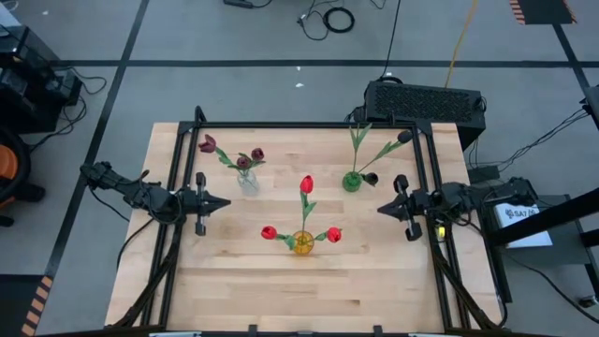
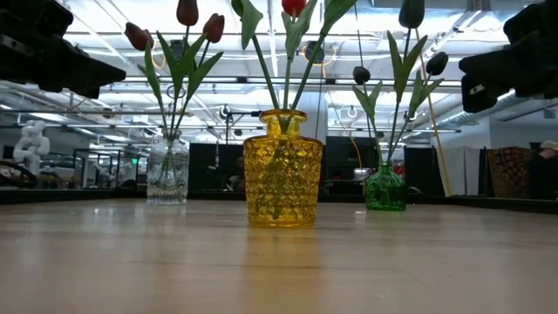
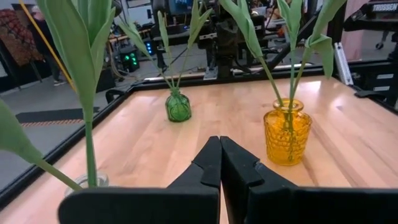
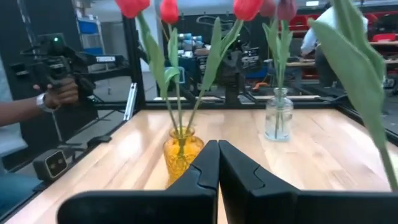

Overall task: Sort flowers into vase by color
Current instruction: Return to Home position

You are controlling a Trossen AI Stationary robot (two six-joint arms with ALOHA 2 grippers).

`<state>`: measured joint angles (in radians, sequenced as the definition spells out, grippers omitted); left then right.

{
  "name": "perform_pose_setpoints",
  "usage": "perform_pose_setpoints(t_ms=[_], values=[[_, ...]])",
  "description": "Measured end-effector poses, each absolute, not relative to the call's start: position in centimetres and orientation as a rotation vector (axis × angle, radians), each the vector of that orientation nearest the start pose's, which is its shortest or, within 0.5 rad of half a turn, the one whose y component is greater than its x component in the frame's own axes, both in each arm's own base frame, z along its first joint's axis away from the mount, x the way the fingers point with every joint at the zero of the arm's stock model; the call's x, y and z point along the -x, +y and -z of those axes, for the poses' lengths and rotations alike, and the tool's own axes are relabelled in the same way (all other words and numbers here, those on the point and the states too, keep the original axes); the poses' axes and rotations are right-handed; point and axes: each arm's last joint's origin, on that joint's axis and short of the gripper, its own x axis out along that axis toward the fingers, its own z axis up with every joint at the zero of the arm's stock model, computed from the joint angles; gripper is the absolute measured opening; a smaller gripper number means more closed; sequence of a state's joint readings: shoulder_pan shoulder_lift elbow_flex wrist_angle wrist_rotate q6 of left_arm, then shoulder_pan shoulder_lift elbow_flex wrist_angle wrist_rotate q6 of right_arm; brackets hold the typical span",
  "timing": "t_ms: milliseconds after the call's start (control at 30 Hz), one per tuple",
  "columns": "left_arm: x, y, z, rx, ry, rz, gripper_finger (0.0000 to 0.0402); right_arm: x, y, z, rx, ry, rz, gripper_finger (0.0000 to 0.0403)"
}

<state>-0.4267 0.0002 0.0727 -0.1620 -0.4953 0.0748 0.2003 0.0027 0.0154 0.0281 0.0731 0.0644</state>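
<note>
Three vases stand upright on the wooden table, each holding tulips by their stems. The yellow vase carries three bright red tulips. A clear glass vase carries the maroon tulips. The green vase carries the near-black tulips. My left gripper hovers at the table's left side, shut and empty. My right gripper hovers at the right side, also shut and empty.
A black metal frame borders the table. A black box sits behind the far right corner. In the right wrist view a person's hand shows beyond the table's left edge. Bare wood lies along the near side.
</note>
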Motion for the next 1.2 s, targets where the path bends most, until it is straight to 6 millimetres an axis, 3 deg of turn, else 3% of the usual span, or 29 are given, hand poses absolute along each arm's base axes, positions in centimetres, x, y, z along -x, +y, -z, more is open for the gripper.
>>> perform_pose_setpoints(t_ms=[567, 1200], values=[[-8.66, -2.48, -17.28, -0.056, 0.080, -0.052, 0.0002, -9.79, 1.66, -16.79, -0.042, 0.004, -0.133, 0.0000], [-8.77, -2.71, -17.56, -0.178, 0.036, 0.060, 0.0001, -9.80, 1.66, -16.79, -0.040, 0.005, -0.132, 0.0000]])
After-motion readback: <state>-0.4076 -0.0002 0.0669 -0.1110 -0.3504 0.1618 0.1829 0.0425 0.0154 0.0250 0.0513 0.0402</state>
